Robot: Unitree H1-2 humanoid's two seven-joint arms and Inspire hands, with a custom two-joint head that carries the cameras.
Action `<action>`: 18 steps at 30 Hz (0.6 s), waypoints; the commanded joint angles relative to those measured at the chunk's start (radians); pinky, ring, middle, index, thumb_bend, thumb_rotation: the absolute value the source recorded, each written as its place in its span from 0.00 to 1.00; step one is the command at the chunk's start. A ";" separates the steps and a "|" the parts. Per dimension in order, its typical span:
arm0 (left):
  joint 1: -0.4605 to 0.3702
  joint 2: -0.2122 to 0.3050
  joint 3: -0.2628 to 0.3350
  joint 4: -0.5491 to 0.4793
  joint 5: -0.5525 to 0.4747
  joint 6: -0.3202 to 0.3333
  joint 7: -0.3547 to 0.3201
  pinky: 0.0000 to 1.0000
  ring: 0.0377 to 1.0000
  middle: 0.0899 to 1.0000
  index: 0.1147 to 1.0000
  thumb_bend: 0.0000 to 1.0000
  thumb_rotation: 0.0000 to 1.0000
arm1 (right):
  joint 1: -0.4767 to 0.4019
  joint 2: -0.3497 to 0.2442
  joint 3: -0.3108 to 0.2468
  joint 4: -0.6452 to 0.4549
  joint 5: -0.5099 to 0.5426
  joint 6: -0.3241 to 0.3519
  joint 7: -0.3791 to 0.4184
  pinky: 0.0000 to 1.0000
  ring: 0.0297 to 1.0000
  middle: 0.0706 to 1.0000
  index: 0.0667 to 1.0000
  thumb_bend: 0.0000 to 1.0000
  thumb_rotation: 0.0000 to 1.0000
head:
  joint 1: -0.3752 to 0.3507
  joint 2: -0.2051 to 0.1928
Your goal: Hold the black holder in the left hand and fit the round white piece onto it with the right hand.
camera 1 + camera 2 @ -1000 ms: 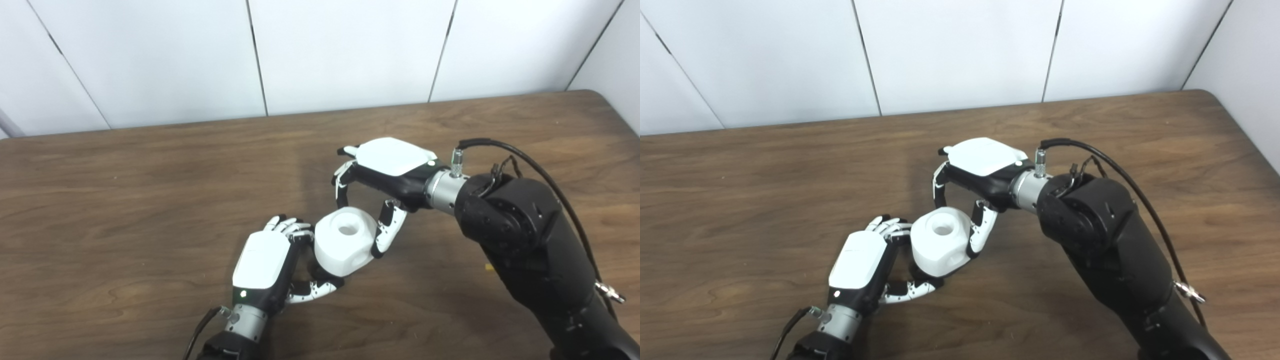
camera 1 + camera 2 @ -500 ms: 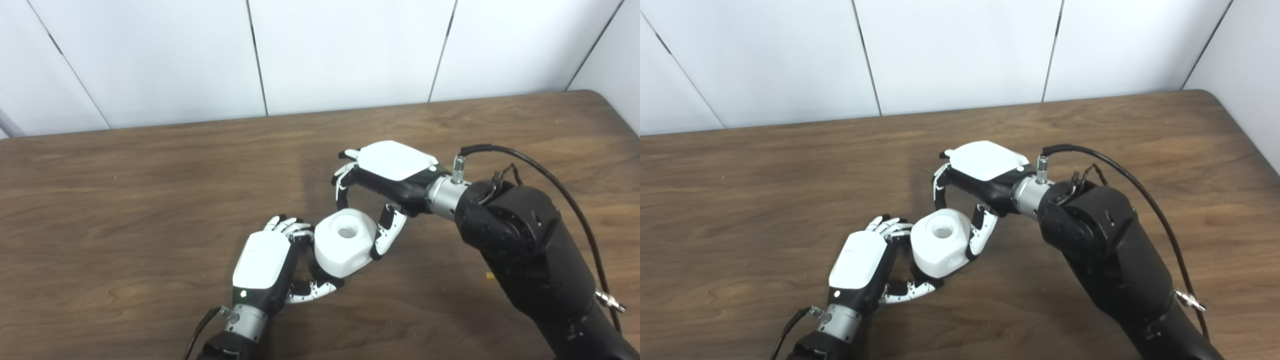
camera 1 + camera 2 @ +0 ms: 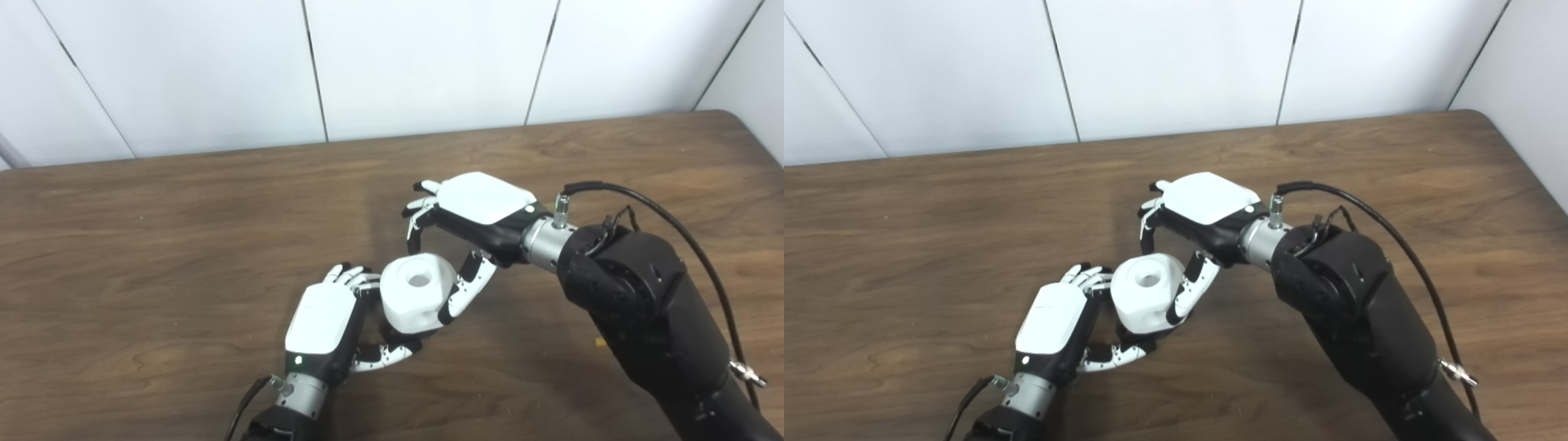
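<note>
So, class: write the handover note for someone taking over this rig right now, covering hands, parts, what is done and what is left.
Left hand: curled under the round white piece; the black holder is barely visible there, grip unconfirmed.
Right hand: open at the round white piece, fingers clear of it, thumb on its right side.
Done: piece brought over the left hand.
Left: confirm seating, then draw the right hand away. Table otherwise bare.

the round white piece (image 3: 413,292) sits between left hand (image 3: 324,324) and right hand (image 3: 471,211).
</note>
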 commanded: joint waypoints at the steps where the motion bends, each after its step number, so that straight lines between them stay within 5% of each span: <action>1: 0.009 0.005 -0.009 0.009 0.017 0.001 -0.031 0.93 0.84 0.72 0.42 0.52 0.05 | -0.033 0.002 -0.017 -0.026 -0.005 0.001 -0.004 1.00 1.00 0.91 0.64 1.00 0.39 | -0.001 0.000; 18: 0.001 0.004 -0.005 0.029 0.005 -0.012 -0.012 0.92 0.83 0.72 0.42 0.52 0.05 | -0.080 -0.015 -0.059 -0.065 -0.006 0.037 0.113 1.00 1.00 0.96 0.72 1.00 0.38 | -0.006 -0.002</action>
